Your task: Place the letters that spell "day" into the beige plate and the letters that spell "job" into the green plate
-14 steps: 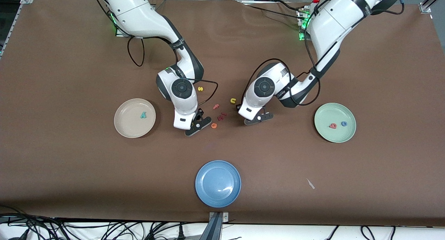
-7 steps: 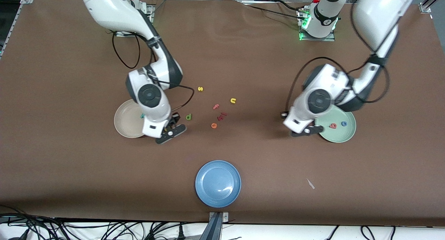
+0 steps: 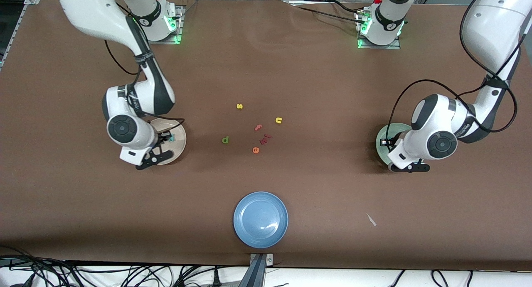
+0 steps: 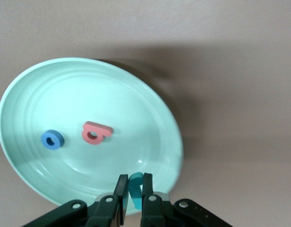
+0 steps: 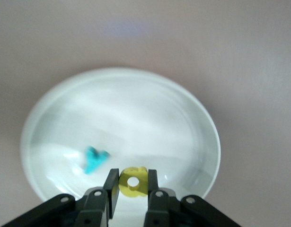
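Observation:
My left gripper [image 4: 134, 178] is shut on the teal j [image 4: 135, 190] and hangs over the rim of the green plate [image 4: 150, 118]. The blue o [image 4: 52, 140] and the red b [image 4: 95, 133] lie in that plate. My right gripper [image 5: 132, 174] is shut on the yellow a [image 5: 133, 182] above the beige plate [image 5: 183, 123], where the teal y [image 5: 94, 158] lies. In the front view both hands cover much of their plates: the beige plate [image 3: 179, 138] and the green plate [image 3: 379, 148]. The green d [image 3: 225, 140] rests on the table just to the right of the beige plate.
Loose letters lie in the middle of the table: a yellow s [image 3: 239, 106], a yellow u/n [image 3: 278, 120], a pink f [image 3: 258, 128], an orange e [image 3: 255, 150] and a red piece [image 3: 265, 138]. A blue plate [image 3: 260, 219] sits nearest the front camera. A paper scrap [image 3: 371, 219] lies beside it.
Both arms have swung away from the letters in the middle, each out to its own plate with a letter in its jaws. The green d came into sight.

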You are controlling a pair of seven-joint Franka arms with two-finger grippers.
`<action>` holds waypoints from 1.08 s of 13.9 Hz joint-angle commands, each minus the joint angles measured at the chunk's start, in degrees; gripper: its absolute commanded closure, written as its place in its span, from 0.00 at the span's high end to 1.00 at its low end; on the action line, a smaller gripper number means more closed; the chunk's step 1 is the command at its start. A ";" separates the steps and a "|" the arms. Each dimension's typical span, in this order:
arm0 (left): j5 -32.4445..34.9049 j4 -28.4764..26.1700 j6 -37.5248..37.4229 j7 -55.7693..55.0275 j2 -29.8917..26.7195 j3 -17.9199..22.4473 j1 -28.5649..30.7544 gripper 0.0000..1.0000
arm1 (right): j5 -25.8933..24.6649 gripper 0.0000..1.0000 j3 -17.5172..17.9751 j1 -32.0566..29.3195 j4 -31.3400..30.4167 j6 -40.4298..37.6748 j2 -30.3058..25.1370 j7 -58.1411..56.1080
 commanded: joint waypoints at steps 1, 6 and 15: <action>3.38 0.32 1.77 1.21 1.93 -0.62 1.30 0.00 | 2.18 0.30 0.35 -0.67 -6.09 2.99 -2.06 -0.68; 3.21 0.93 3.54 1.83 -0.07 -1.14 2.18 1.00 | 5.25 0.91 1.49 -0.24 -3.22 1.94 -2.76 4.03; -1.09 26.57 -22.99 1.65 -4.22 -12.03 2.09 1.00 | 6.23 0.88 5.80 10.39 5.76 4.83 2.95 50.62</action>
